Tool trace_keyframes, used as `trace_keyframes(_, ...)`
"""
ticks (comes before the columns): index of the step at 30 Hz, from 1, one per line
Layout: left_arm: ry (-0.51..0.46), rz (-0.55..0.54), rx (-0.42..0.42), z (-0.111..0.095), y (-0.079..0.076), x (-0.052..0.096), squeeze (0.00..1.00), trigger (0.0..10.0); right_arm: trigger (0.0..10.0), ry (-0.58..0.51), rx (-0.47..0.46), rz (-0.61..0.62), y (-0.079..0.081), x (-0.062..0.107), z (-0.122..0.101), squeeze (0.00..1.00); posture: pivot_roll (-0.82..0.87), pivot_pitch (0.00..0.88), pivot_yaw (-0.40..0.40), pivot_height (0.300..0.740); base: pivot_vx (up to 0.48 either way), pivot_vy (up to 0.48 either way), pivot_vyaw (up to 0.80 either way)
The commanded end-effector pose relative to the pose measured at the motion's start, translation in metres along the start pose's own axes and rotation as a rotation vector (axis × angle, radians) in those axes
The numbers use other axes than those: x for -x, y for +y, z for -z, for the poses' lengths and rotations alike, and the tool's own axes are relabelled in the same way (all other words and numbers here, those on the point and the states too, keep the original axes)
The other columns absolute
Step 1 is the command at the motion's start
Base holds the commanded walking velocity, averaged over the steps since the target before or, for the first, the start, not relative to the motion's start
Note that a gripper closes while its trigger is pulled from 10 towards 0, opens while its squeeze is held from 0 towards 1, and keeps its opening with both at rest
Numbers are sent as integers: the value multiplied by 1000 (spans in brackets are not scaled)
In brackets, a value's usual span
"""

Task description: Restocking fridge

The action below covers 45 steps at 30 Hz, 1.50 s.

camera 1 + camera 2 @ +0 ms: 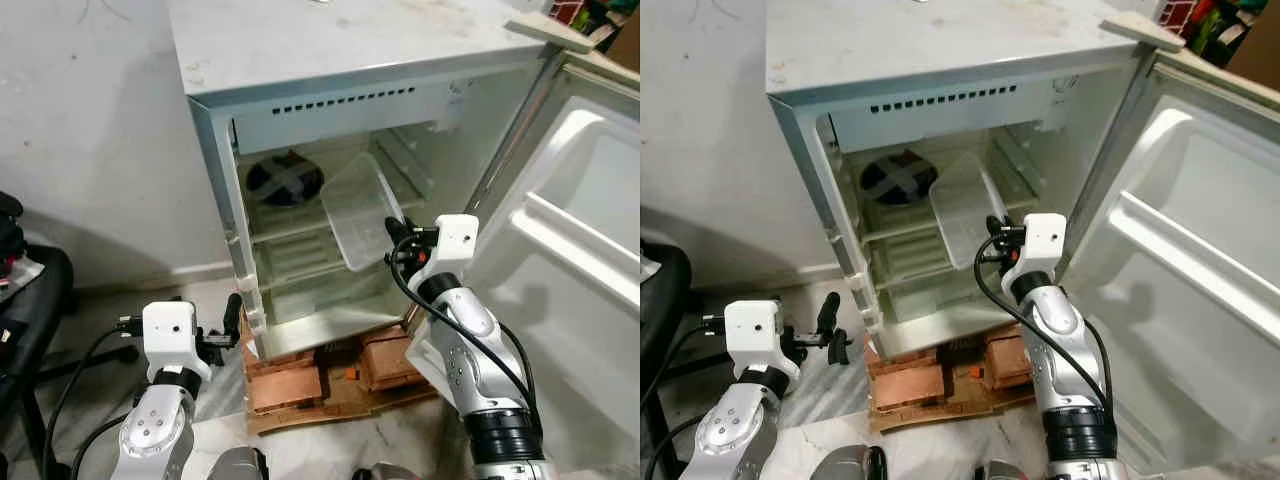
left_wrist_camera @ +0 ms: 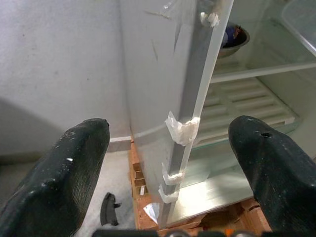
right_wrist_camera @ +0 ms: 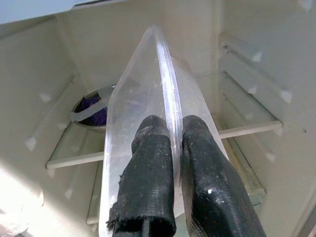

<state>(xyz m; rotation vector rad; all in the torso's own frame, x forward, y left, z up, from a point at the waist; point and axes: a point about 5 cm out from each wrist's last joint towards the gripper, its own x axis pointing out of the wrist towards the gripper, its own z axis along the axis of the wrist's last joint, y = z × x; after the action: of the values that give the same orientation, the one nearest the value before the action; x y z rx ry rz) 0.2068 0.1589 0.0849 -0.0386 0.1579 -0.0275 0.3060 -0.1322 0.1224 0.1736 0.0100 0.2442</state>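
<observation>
Nearest the head camera, at about 7 o'clock in the left eye view, the left arm's silver wrist block sits low over the floor. Its left gripper (image 1: 232, 320) points toward the fridge's front left corner, fingers spread wide and holding nothing. In the left wrist view, the two black fingers (image 2: 64, 168) stand well apart, framing the taped edge of the cabinet wall.

At 12 o'clock stands the small fridge (image 1: 330, 50), its white top dusty, its cabinet open. It rests on a stack of bricks (image 1: 285, 380) at 6 o'clock. On the upper glass shelf, at the back left, sits a metal bowl (image 1: 285, 180) with something dark blue inside and tape crossed over its mouth. Below it is a slatted lower shelf (image 1: 300, 255).

Toward 4 o'clock the right arm rises from the lower edge of the view and reaches into the cabinet. The right gripper (image 1: 390, 240) is clenched on the rim of a clear plastic container (image 1: 362, 210). The container is tilted steeply, its open side facing the camera, and it hangs in the right half of the cabinet at the level of the upper shelf. In the right wrist view the black fingertips (image 3: 150, 148) pinch the thin clear rim between them, the bowl visible beyond.

At 3 o'clock the fridge door (image 1: 570, 230) stands swung wide open, its white inner liner and door shelf facing the camera.
</observation>
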Motion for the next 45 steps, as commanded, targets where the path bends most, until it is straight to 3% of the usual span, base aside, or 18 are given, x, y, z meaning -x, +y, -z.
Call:
trace_keyframes(1, 1, 9, -7, 0, -1, 0, 0, 10000, 10000, -7, 10, 6, -3, 0, -1, 0, 106, 99, -12, 740, 262, 0, 0)
trace_keyframes(33, 13, -3, -5, 3, -2, 3, 0, 10000, 10000, -2, 15, 3, -5, -1, -1, 0, 111, 108, -22, 740, 220, 0, 0)
trace_keyframes(37, 9, -21, -15, 1, 2, 9, 0, 10000, 10000, 2, 16, 27, -11, 7, -2, 0, 108, 111, -22, 740, 268, 0, 0)
trace_keyframes(45, 36, -51, -22, 3, 10, 29, 0, 10000, 10000, 54, 49, 49, -26, 40, 3, 0, 105, 119, -24, 740, 266, 0, 0)
